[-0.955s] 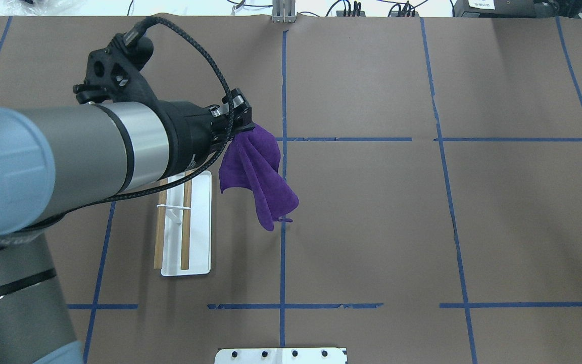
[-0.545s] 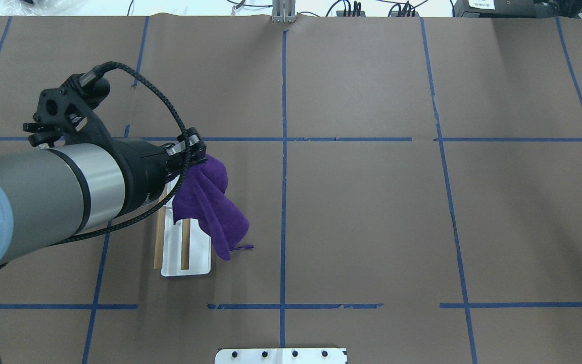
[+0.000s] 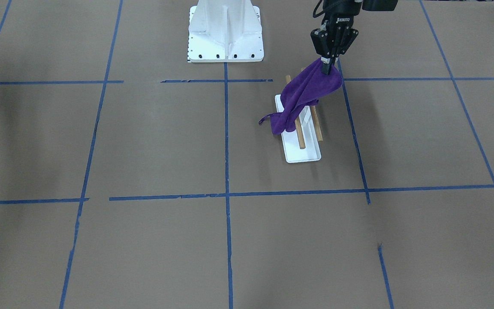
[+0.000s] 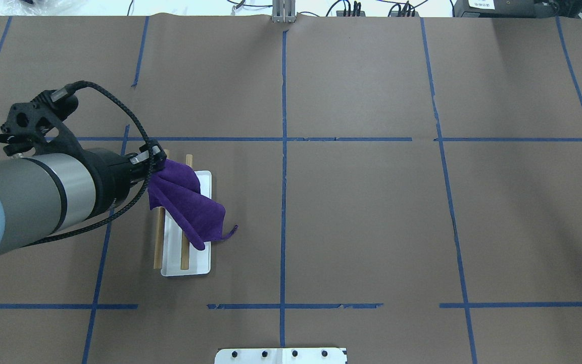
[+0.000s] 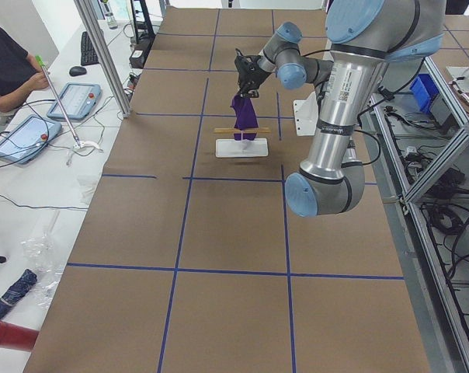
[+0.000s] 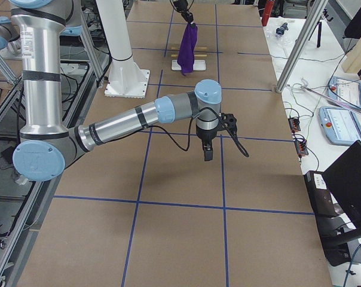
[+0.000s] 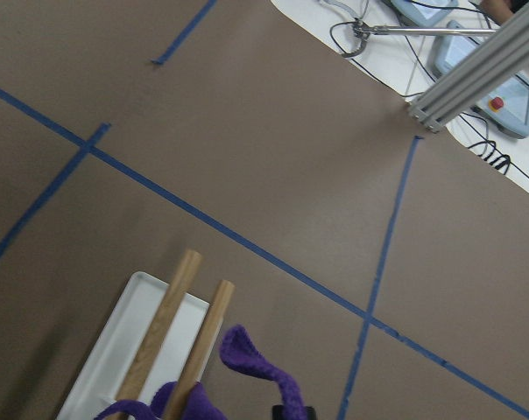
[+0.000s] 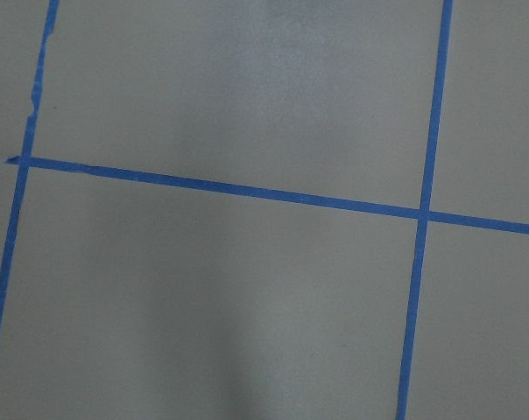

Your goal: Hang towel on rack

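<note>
**Towel** (image 4: 186,205). Purple cloth, hanging in loose folds from one upper edge.
- Location: over the rack (image 3: 303,153), on the left half of the table (image 4: 372,212).
- It crosses the dowels (image 4: 184,255) at an angle. Its lower end trails past the edge of the white base, and a small loop (image 4: 232,231) sticks out sideways.
- Whether the cloth already rests on a dowel cannot be told.

**Reason for the hold.** Gripped high at one edge, the rest of the cloth falls long and free. This is probably so the hanging part can be laid across both dowels. The grip point sits above the outer dowel, which suits a drape from that side toward the table's middle.

**Rack.** Flat white base with two wooden dowels raised in parallel. It stands upright and runs lengthwise toward and away from the robot, so the cloth meets it crosswise.

**Left claw** (image 3: 326,68). Pressed together, pinching a bunch of the towel's top edge. It points downward and appears to touch nothing else.

**Right claw** (image 6: 207,152). Well apart from the rack, pointing down over bare table. Nothing is seen in it. How far it is spread cannot be told.
</note>
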Controlling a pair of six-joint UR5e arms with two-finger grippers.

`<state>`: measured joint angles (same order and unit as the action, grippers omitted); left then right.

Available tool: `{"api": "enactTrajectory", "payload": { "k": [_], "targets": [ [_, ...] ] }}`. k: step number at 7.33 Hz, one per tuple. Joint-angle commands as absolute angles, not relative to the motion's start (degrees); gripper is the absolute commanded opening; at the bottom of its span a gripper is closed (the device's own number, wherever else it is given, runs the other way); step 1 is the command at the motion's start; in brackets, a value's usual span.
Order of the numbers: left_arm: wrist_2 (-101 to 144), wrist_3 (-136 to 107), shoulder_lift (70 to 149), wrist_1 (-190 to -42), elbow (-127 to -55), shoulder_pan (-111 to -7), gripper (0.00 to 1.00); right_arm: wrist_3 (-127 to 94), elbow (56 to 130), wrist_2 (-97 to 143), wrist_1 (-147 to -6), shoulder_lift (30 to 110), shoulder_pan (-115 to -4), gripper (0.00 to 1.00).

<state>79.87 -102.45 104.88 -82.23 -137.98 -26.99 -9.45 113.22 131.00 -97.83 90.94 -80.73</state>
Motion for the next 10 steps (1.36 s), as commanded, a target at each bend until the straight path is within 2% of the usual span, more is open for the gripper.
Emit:
{"api": "enactTrajectory", "payload": {
  "k": [1, 4, 7, 8, 9, 10],
  "targets": [
    [79.7, -102.2, 99.6, -82.3, -137.4, -27.5, 0.00, -9.6, 113.1, 131.1, -97.5, 90.7, -80.8, 1.00],
    [79.7, -99.3, 94.5, -82.7, -136.9, -27.5, 0.00, -9.6, 113.5, 131.3, -97.5, 90.6, -80.8, 1.00],
    [78.1, -98.0, 94.0, -86.7, -131.5, -27.4, 0.00, -9.6, 113.6, 131.3, -97.5, 90.3, -80.8, 1.00],
    [78.1, -95.7, 93.9, -87.4, -131.1, -27.5, 0.20, -9.5, 113.6, 131.3, -97.4, 90.3, -80.8, 1.00],
    [78.0, -94.2, 93.5, -87.4, -130.9, -27.5, 0.83, -9.5, 113.6, 131.3, -97.5, 90.3, -80.8, 1.00],
    [78.1, -93.4, 92.4, -87.5, -130.3, -27.5, 1.00, -9.5, 113.6, 131.3, -97.5, 90.3, -80.8, 1.00]
  ]
}}
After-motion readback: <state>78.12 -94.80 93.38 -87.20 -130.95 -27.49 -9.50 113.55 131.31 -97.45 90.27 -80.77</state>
